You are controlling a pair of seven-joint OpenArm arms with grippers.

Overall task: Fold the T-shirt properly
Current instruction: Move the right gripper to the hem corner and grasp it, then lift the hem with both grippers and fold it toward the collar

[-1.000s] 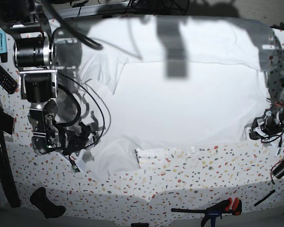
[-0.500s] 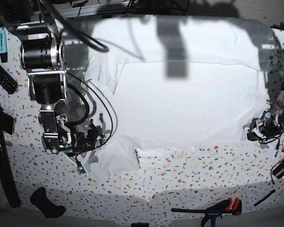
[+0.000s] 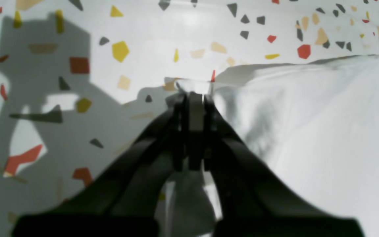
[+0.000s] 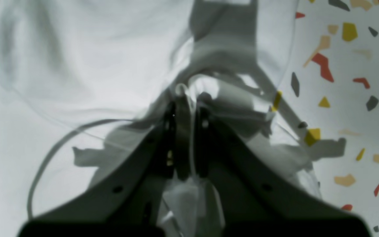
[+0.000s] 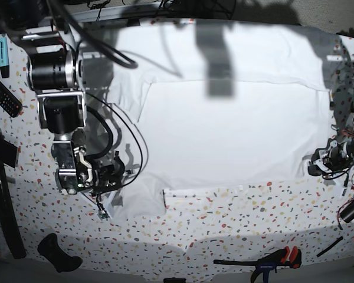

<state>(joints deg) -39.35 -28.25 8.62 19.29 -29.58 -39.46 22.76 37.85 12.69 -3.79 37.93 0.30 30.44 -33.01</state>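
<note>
The white T-shirt (image 5: 224,130) lies spread flat over most of the speckled tabletop (image 5: 236,218). My right gripper (image 5: 121,171) sits at the shirt's near left corner, on the left of the base view. In the right wrist view it (image 4: 189,95) is shut on a pinch of white T-shirt fabric (image 4: 77,65). My left gripper (image 5: 311,170) is at the shirt's near right corner. In the left wrist view it (image 3: 194,95) is shut on the T-shirt's edge (image 3: 308,131), low over the tabletop.
A black remote (image 5: 3,94) and a light blue marker (image 5: 3,56) lie at the far left. A black handle (image 5: 58,252) and a red and black clamp (image 5: 271,262) lie along the front edge. Cables hang around both arms.
My right gripper has come down a little and closed on the near left corner of the shirt. The left arm has hardly moved.
</note>
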